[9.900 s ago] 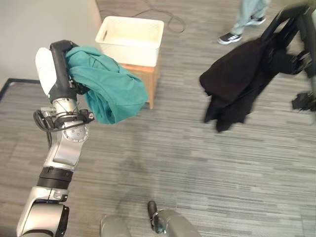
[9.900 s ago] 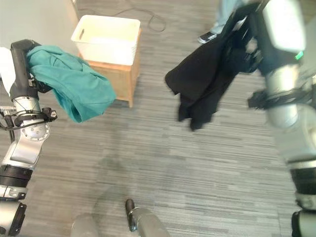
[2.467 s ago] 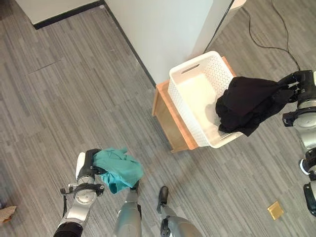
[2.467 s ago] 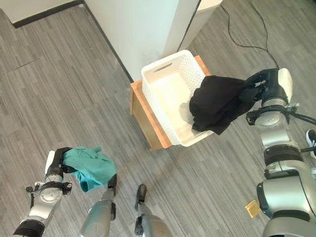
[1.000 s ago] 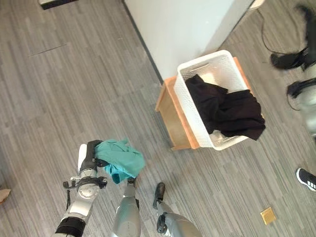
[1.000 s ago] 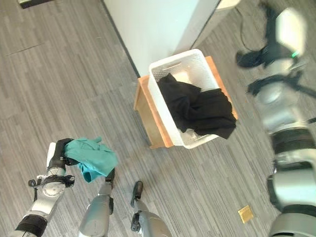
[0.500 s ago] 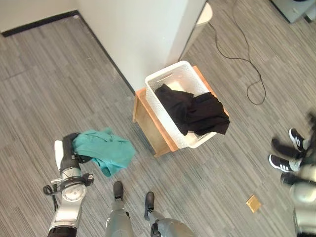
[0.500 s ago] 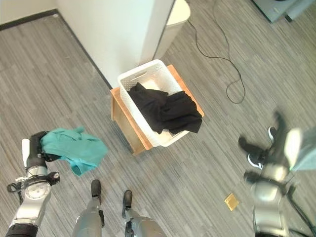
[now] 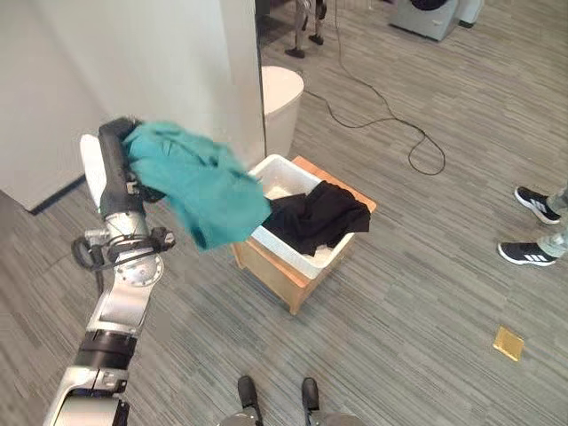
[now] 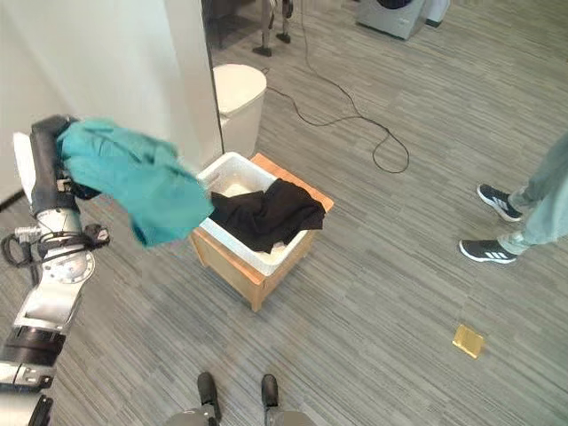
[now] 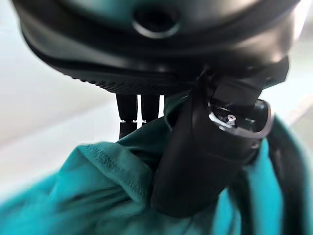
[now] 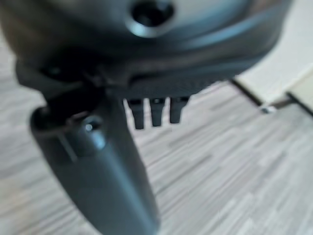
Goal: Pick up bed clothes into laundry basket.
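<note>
- White slatted plastic laundry basket (image 9: 286,244) on its wooden stand, black garment (image 9: 318,216) inside, sits below and beyond the left hand (image 9: 115,169).
- Crumpled teal cloth (image 9: 200,188), clenched in that hand: dropped now, it likely hits floor.
- Right hand (image 12: 105,169) empty, fingers relaxed.

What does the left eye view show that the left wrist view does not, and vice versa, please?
Left eye view: the white laundry basket on its wooden stand, a black garment lying in it, and a person's shoes on the floor. Left wrist view: the thumb pressed into the teal garment, up close. Both: the left hand gripping that teal garment.
</note>
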